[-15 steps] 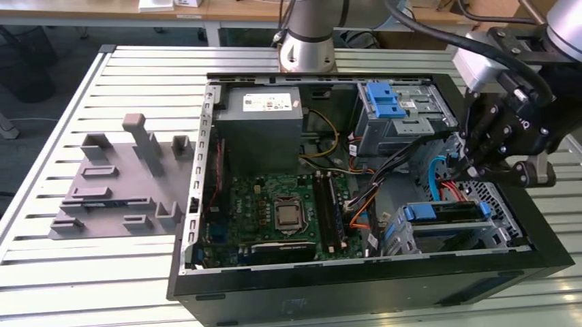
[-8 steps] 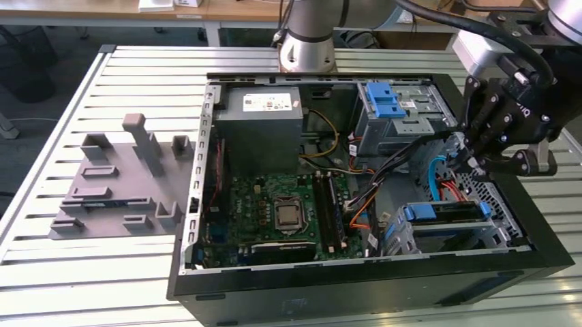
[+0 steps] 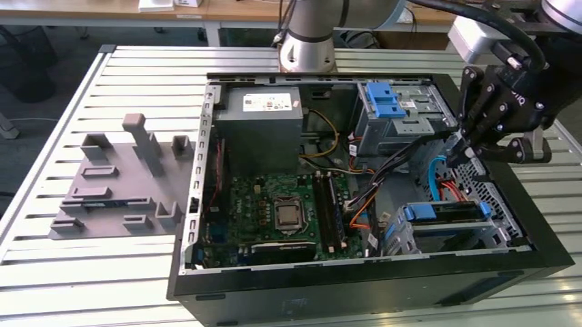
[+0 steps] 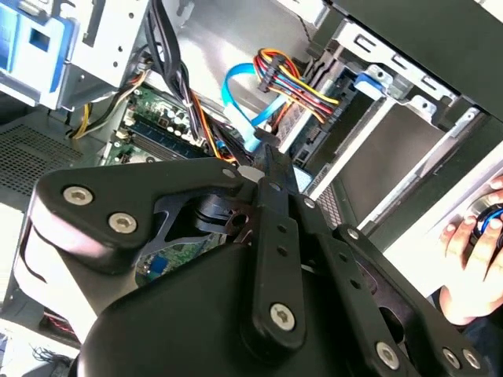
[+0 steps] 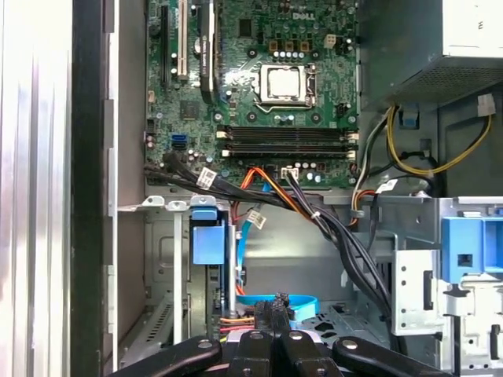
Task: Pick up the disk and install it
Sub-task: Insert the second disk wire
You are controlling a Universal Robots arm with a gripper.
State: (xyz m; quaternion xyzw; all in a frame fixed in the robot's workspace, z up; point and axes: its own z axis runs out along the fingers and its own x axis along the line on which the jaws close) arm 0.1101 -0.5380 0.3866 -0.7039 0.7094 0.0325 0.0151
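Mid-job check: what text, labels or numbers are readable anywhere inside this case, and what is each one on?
Nothing can be quoted with confidence.
White power supply label: print too small to read.
Drive cage sticker: too small to read.
White cable tags: no legible print.
Motherboard markings: too fine to read reliably.

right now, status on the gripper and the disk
Black gripper shut, empty, low at the case wall on the exterior view's right. Silver disk with blue rails seated in lower metal cage. Blue flat cable and black wires lie between.
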